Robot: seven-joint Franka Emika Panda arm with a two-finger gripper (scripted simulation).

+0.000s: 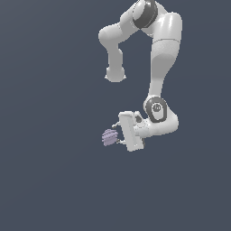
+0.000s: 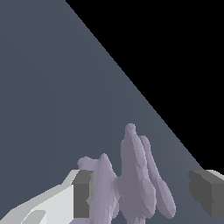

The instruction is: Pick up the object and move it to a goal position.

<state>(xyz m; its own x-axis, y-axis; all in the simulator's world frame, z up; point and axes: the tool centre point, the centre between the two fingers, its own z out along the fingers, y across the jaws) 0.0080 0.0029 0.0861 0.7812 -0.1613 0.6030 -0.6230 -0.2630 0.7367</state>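
Sitting toward the exterior view's left of the white arm [image 1: 158, 67], the object [image 1: 109, 137] is a small ridged lavender-grey lump at the fingertips of the tool [image 1: 118, 135], which points sideways to that left. In the wrist view the object [image 2: 135, 183] rises in long ridged lobes, touching one dark pad [image 2: 83, 197], while the other pad [image 2: 208, 192] stands apart, so the tool is fairly wide. The object's lower end is cut off there; its long axis is unclear.

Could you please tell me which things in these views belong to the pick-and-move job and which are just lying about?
Part of the job:
- the ridged lavender-grey object
- the gripper, its fingers either side of the object

Lying about:
- nothing else shows, only the plain grey ground
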